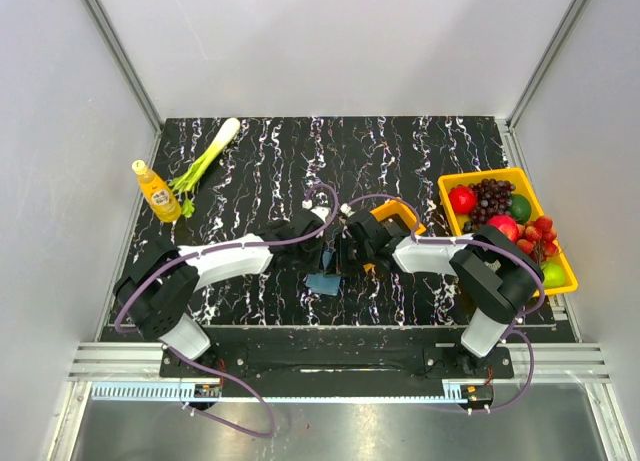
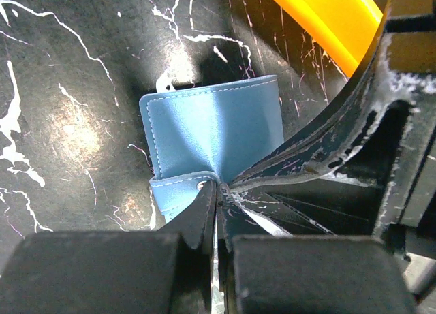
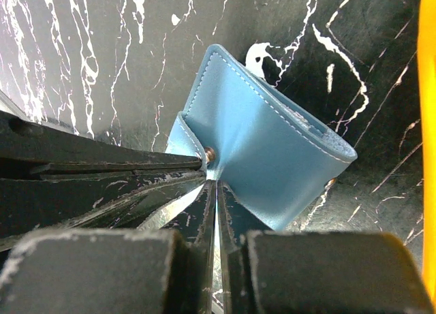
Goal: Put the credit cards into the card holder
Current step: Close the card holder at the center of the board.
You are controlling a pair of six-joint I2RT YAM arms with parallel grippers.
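Card holder (image 1: 325, 282) mid-desk (image 1: 260, 161). Left pincer (image 2: 217, 189) and right pincer (image 3: 213, 182) both clenched on its edge beside snap. No credit cards visible, none seen inside. Judged early: insertion all left.

The card holder (image 1: 325, 283), soft blue with pale stitching and a metal snap, sits near the middle of the tabletop's near edge. It is half open, one flap bowed into an arch, pinched at the snap corner by the left gripper (image 2: 218, 191) and the right gripper (image 3: 212, 184). A small white shape (image 3: 257, 55) peeks from behind it; whether it is a card is unclear.
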